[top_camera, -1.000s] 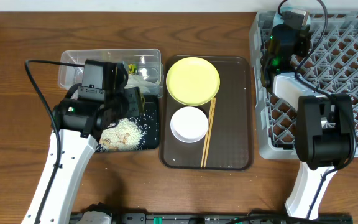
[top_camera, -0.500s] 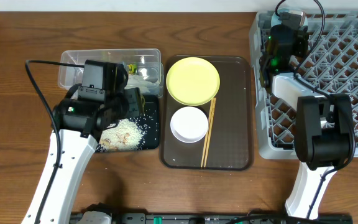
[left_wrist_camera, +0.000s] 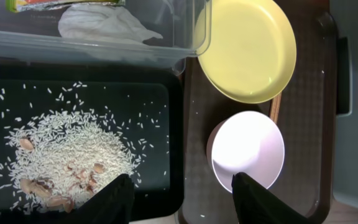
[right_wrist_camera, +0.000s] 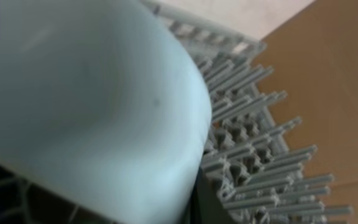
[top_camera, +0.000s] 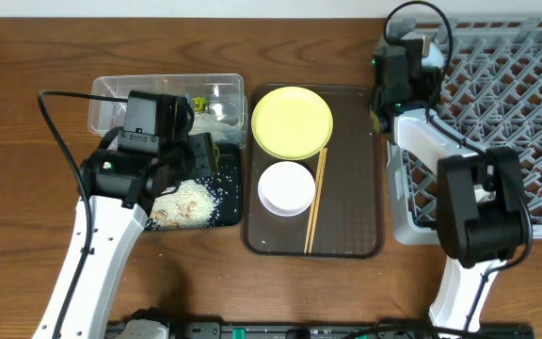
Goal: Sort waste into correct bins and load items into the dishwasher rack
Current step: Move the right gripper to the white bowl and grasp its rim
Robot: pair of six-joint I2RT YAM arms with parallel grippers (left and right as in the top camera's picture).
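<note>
My left gripper hangs open and empty over the black tray, which holds the rice scraps. In the left wrist view its jaws stand wide apart. The clear tub holds the green-yellow wrapper and the white tissue. The yellow plate, the white bowl and the chopsticks lie on the brown tray. My right gripper is at the grey rack's far left corner, shut on the light blue bowl. The cup is out of view.
The rack's lattice pegs stand right behind the blue bowl. The brown tray lies between the black tray and the rack. Bare wooden table lies to the left of the left arm.
My right gripper has moved left, from inside the rack's far corner to its left edge. The left arm has not moved.
</note>
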